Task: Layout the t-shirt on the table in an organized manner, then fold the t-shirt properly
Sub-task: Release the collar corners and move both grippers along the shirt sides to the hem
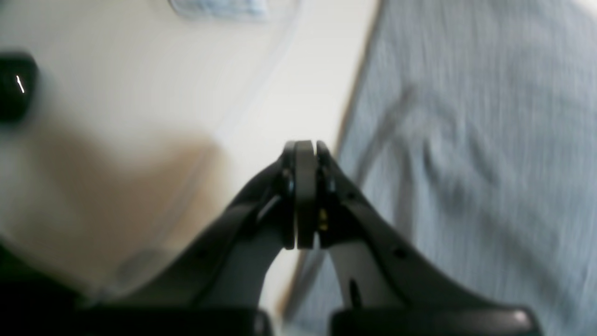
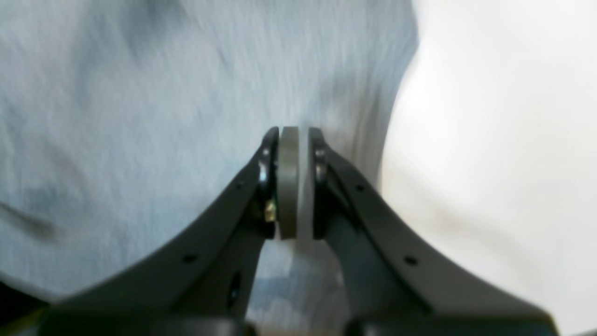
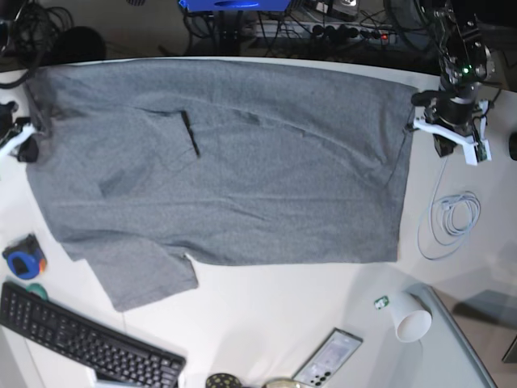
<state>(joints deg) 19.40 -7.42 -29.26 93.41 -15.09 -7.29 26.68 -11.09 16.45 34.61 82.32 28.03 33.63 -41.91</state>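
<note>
Shirt long axis runs 9–3 across surface. Left gripper clenched empty, just beside its 3 o'clock edge; right gripper clenched, empty, over cloth.

Workbench surroundings, seen from above

Behind the curved far edge: dark floor with tangled black cables, a power strip and a blue object. Near edge: black keyboard, smartphone, tipped white paper cup, coiled white cable, blue-and-black tape measure. Light even, shadows soft.
</note>
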